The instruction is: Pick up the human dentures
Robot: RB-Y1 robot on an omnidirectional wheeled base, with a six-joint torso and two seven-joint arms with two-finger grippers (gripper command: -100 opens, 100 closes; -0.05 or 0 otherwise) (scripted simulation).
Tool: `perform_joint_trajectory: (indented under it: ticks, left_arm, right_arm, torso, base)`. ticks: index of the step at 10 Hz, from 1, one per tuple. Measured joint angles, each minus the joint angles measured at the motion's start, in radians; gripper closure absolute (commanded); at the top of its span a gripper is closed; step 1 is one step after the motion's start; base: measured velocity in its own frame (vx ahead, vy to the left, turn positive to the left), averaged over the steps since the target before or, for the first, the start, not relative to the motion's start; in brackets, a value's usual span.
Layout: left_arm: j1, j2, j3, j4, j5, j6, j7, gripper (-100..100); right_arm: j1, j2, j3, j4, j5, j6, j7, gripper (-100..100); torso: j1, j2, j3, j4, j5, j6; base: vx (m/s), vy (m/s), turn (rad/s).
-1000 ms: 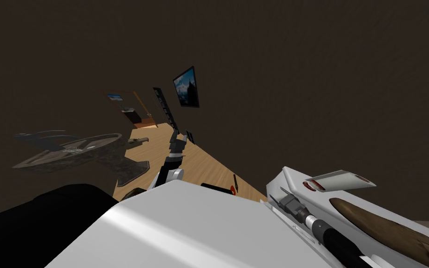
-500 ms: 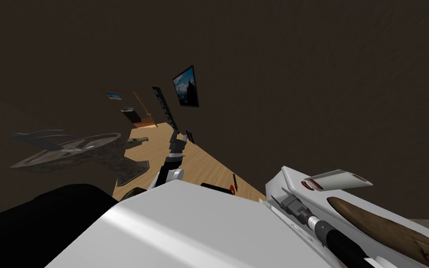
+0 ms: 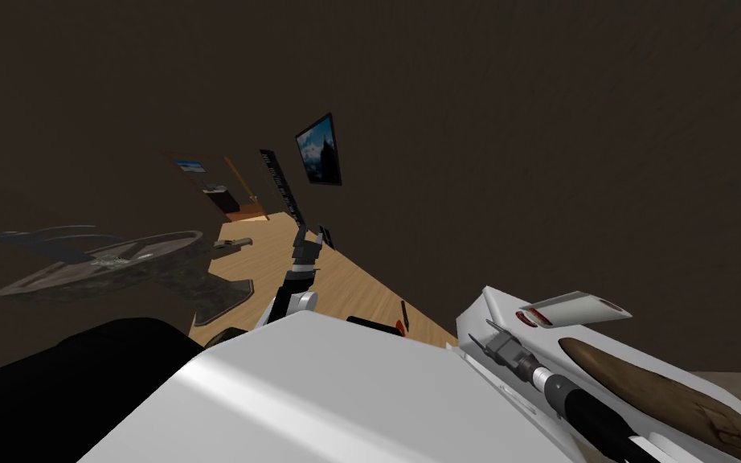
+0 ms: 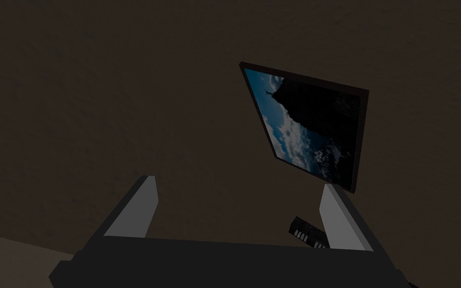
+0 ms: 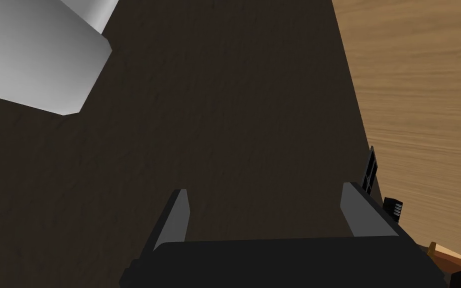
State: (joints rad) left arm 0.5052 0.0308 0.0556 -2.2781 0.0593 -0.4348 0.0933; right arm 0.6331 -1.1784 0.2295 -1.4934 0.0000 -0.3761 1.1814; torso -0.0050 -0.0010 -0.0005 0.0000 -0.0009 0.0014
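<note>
**Head view: dentures [image 3: 536,318] on a white surface [image 3: 496,312], both grippers wide and empty**

Low on the robot's right side, a small red-and-white piece lies on the white surface. Its red rim reads like gums, so it is most likely the dentures, though the detail is too fine to be sure. A light grey wedge [image 3: 582,305] sits against it, and a long brown object [image 3: 650,394] lies on the same surface nearer the robot.

The right gripper [image 3: 481,336] hangs just beside the red-and-white piece, not touching it. In the right wrist view its fingers [image 5: 177,215] stand far apart with nothing between them, facing a dark brown wall [image 5: 214,125] that meets a wooden floor [image 5: 424,90].

The left gripper [image 3: 304,235] is raised over the floor ahead of the chest, well apart from the dentures. The left wrist view shows its fingers [image 4: 139,210] spread wide too, holding nothing. A dark round table [image 3: 120,261] stands off to the left.
</note>
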Motion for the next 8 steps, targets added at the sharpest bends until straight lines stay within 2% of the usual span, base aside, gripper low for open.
perform_joint_trajectory:
  ticks: [8]
  left_arm:
    - [0.0, 0.0, 0.0, 0.0, 0.0, 0.0, 0.0, 0]
  right_arm:
    - [0.021, -0.143, -0.059, -0.089, 0.024, 0.011, 0.026, -100]
  torso:
    - [0.002, 0.0, 0.0, 0.0, 0.0, 0.0]
  base:
    - [0.039, -0.041, -0.066]
